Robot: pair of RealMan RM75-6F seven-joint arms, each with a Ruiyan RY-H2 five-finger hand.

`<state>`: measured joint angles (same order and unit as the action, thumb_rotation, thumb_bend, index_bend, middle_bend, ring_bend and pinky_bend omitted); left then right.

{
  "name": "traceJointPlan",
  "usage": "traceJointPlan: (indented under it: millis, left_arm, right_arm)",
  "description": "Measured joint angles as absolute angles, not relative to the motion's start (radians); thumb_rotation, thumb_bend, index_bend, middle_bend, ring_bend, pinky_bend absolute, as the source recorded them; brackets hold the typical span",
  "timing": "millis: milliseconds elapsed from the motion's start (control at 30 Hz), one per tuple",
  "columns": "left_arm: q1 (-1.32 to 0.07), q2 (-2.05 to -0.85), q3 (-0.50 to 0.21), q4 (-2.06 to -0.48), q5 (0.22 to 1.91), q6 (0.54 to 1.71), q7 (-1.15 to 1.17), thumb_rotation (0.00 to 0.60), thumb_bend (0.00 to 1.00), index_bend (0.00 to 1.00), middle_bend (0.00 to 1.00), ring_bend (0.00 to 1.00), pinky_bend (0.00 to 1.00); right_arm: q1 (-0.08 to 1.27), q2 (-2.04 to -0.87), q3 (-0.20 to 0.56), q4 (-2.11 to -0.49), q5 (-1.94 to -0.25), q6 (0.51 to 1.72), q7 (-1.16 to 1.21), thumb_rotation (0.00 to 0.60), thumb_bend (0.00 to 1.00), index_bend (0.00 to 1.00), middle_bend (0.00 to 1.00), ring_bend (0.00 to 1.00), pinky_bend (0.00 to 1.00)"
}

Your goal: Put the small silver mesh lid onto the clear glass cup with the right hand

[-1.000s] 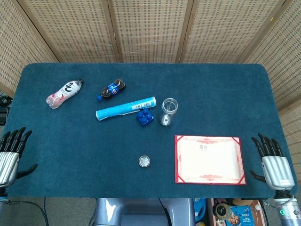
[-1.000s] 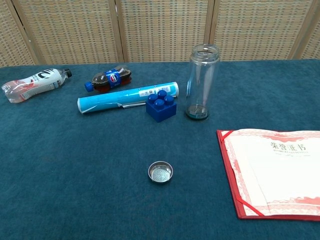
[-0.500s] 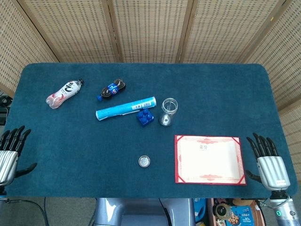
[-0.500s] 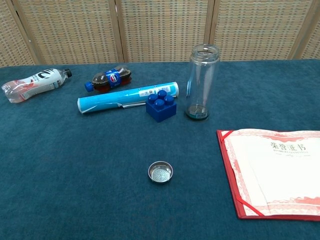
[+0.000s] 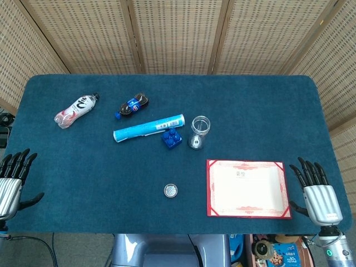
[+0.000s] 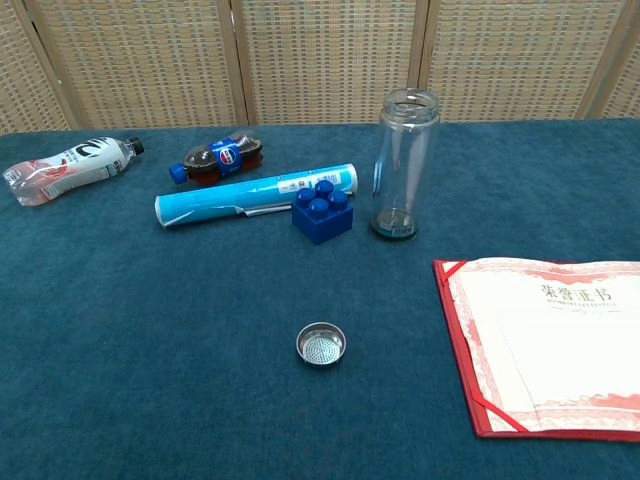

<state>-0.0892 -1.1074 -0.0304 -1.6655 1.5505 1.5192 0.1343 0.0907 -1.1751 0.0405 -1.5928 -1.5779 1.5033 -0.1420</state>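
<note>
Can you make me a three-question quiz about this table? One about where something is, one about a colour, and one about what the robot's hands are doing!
1. Where is the small silver mesh lid?
A. On the clear glass cup
B. Alone on the blue cloth, nearer the robot than the cup
C. On the certificate

2. What colour is the toy brick?
A. Blue
B. Red
C. Yellow

3. What is the right hand doing?
A. Holding the lid
B. Gripping the cup
C. Holding nothing, at the table edge

Answers: 1 B, the lid lies by itself, apart from the clear glass cup. 2 A, the brick is blue. 3 C, its fingers are spread and empty, like the left hand.
</note>
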Motion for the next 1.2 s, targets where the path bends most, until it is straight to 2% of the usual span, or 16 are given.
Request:
traceJointPlan:
  millis: [133, 333, 633, 867, 1033, 1200]
  left_arm:
    - [-0.090, -1.107, -0.031, -1.663, 1.548, 1.517, 0.131, 0.600, 0.18, 0.00, 0.00, 0.00, 0.00]
    - [-0.089, -1.105, -0.031, -1.666, 1.552, 1.521, 0.125, 0.600, 0.18, 0.00, 0.00, 0.00, 0.00]
    - [-0.085, -1.101, -0.034, -1.671, 1.559, 1.537, 0.116, 0.600, 0.18, 0.00, 0.00, 0.00, 0.00]
    - [-0.084, -1.096, -0.034, -1.670, 1.561, 1.539, 0.102, 0.600, 0.18, 0.00, 0.00, 0.00, 0.00]
    - [-0.083, -1.093, -0.034, -1.668, 1.561, 1.540, 0.086, 0.600, 0.18, 0.00, 0.00, 0.00, 0.00]
    - [-0.084, -1.091, -0.031, -1.665, 1.573, 1.541, 0.073, 0.600, 0.18, 0.00, 0.00, 0.00, 0.00]
  right_arm:
    - [0.092, -1.178, 0.040, -1.587, -1.587, 1.506, -0.133, 0.600, 0.28, 0.32, 0.03, 0.00, 0.19]
    - [0.104, -1.189, 0.029, -1.571, -1.617, 1.496, -0.115, 0.600, 0.39, 0.36, 0.07, 0.00, 0.21]
    - [0.153, -1.216, 0.029, -1.606, -1.627, 1.421, -0.163, 0.600, 0.40, 0.39, 0.09, 0.00, 0.23]
    - [0.242, -1.251, 0.061, -1.730, -1.638, 1.323, -0.280, 0.600, 0.41, 0.44, 0.15, 0.00, 0.27]
    - [0.319, -1.301, 0.094, -1.798, -1.604, 1.217, -0.377, 0.600, 0.48, 0.47, 0.16, 0.00, 0.29]
    - [0.381, -1.375, 0.123, -1.811, -1.520, 1.129, -0.473, 0.600, 0.51, 0.47, 0.16, 0.00, 0.29]
